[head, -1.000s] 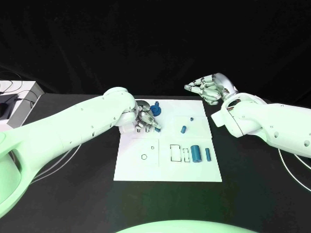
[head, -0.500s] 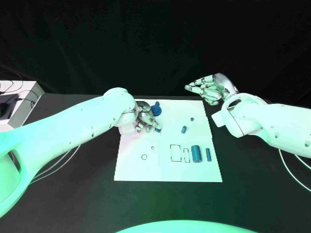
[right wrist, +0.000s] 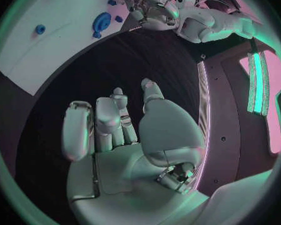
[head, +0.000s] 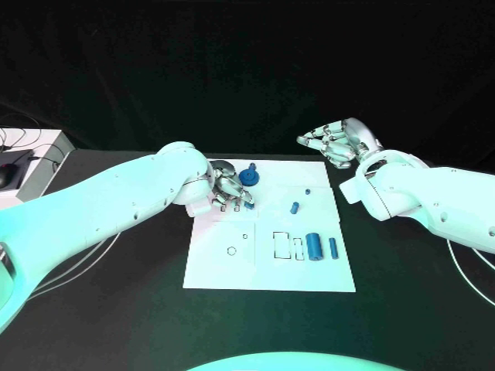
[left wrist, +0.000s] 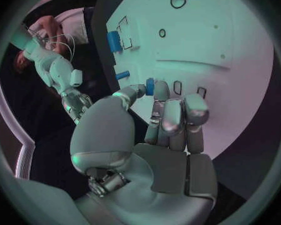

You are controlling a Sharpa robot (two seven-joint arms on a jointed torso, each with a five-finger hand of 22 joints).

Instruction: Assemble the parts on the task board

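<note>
The white task board lies mid-table. My left hand hovers low over its far left part and pinches a small blue piece between thumb and a finger, just above dark slots in the board. A round blue gear-like part stands right beside that hand. A small blue peg and a tiny blue piece lie right of it. Two blue cylinders sit near the rectangular outlines. My right hand is raised beyond the board's far right corner, holding nothing.
A white box with a mouse and cables sits at the table's far left. Thin cables trail on the black table under both arms. The board has round holes in its near left part.
My left hand has shifted slightly over the board's far left, leaving the blue gear more exposed. The right hand has stayed put.
</note>
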